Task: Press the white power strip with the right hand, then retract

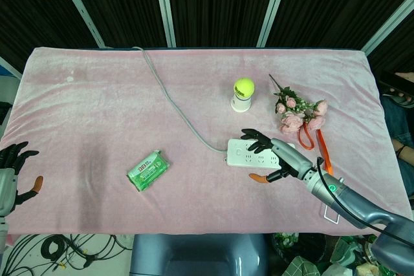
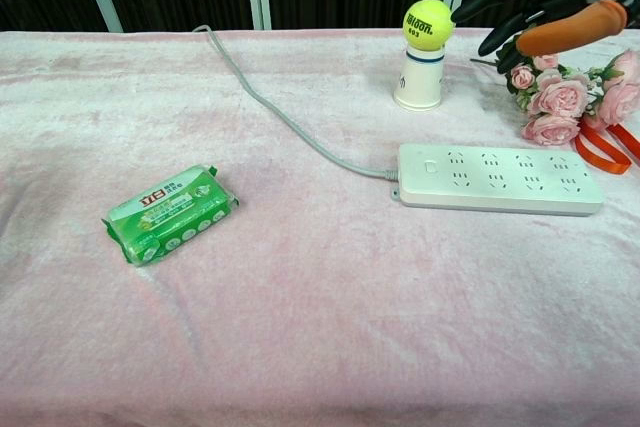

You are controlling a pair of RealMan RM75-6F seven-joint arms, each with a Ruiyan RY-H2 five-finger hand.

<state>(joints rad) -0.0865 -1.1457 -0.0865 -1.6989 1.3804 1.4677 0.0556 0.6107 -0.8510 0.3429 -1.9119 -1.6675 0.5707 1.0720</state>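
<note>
Hovering above white power strip (image 2: 500, 179), not touching: right hand (image 1: 275, 153), fingers spread, empty. Left hand (image 1: 14, 169) apart, idle at table edge.

The right arm (image 1: 352, 201) reaches in from the near right corner, grey forearm angled up and to the left, a black cable running along it. Its right hand (image 1: 275, 154) is spread, dark fingers (image 1: 255, 138) fanned toward the left and an orange-tipped thumb (image 1: 259, 178) held apart on the near side — nothing in its grasp. From the chest view the same hand hangs at the upper right, fingers splayed. At the near left edge the left hand (image 1: 13, 171) sits low, fingers loosely apart and upturned — empty.
</note>
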